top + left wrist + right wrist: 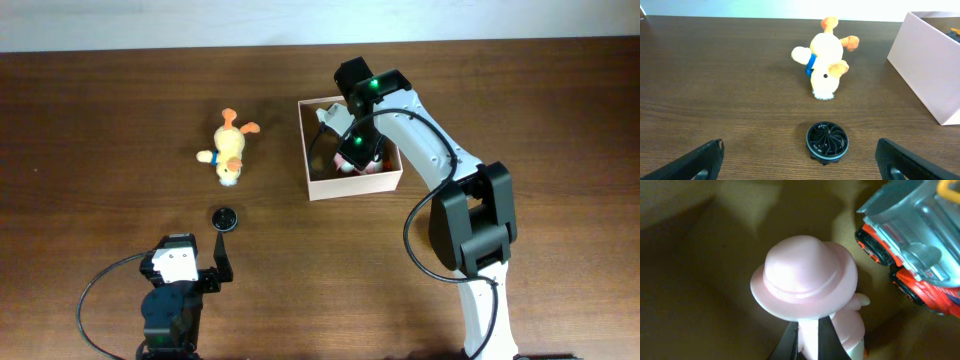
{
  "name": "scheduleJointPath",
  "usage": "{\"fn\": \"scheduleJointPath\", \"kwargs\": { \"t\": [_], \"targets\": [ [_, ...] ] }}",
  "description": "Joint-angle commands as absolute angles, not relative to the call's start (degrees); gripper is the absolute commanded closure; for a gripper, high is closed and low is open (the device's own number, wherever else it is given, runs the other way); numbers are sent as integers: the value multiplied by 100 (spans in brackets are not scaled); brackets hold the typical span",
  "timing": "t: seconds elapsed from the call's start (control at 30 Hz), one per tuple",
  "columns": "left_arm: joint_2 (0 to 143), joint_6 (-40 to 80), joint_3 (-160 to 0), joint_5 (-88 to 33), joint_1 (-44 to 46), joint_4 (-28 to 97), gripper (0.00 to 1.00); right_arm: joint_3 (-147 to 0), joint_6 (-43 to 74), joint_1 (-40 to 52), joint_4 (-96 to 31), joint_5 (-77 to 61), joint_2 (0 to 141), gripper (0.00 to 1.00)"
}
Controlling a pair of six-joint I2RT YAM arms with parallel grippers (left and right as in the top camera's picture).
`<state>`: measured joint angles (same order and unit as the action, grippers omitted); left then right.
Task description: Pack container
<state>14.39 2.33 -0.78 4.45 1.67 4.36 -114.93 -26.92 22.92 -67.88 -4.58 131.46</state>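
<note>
The container (352, 187) is a pale pink box with a tan inside at the table's middle right; its wall shows in the left wrist view (927, 65). My right gripper (355, 150) reaches down into it, shut on a pink figure with a hat (805, 280). A silver and red toy truck (912, 245) lies in the box beside the figure. A yellow plush duck (231, 150) lies on the table left of the box and shows in the left wrist view (826, 62). A small black round toy (826, 141) sits before my open, empty left gripper (800, 162).
The black round toy (225, 218) lies between the duck and my left arm's base at the front left. The right arm stretches from the front right over to the box. The table's far edge runs along the top.
</note>
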Motion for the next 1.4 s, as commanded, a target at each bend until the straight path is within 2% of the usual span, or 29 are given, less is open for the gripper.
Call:
{"fn": "scheduleJointPath", "kwargs": {
  "t": [0.0, 0.2, 0.23, 0.27, 0.3, 0.33, 0.5, 0.87, 0.9, 1.0, 1.07, 1.37],
  "targets": [
    [1413, 121, -51, 384, 132, 438, 1, -11463, -2668, 2285, -6748, -711, 13170, 96],
    [1413, 121, -51, 384, 132, 438, 1, -11463, -2657, 2285, -6724, -709, 13174, 96],
    [1413, 123, -51, 384, 132, 438, 1, -11463, -2655, 2285, -6722, -707, 13174, 92],
    [1413, 121, -51, 384, 132, 438, 1, -11463, -2655, 2285, -6722, -707, 13174, 69],
    [1413, 121, -51, 384, 132, 438, 1, -11463, -2655, 2285, -6722, -707, 13174, 52],
    [1413, 121, -51, 384, 132, 438, 1, -11463, -2655, 2285, -6720, -707, 13174, 44],
    [1413, 121, -51, 384, 132, 438, 1, -11463, -2655, 2285, -6716, -709, 13187, 41],
    [1413, 121, -51, 384, 132, 438, 1, -11452, -2650, 2290, -6726, -1122, 13546, 46],
    [1413, 121, -51, 384, 132, 438, 1, -11452, -2652, 2290, -6724, -1120, 13548, 49],
    [1413, 121, -51, 384, 132, 438, 1, -11454, -2652, 2283, -6718, -1116, 13548, 82],
    [1413, 121, -51, 384, 132, 438, 1, -11454, -2650, 2279, -6735, -1050, 13548, 96],
    [1413, 121, -51, 384, 132, 438, 1, -11957, -2456, 2279, -6993, -764, 13526, 96]
  ]
}}
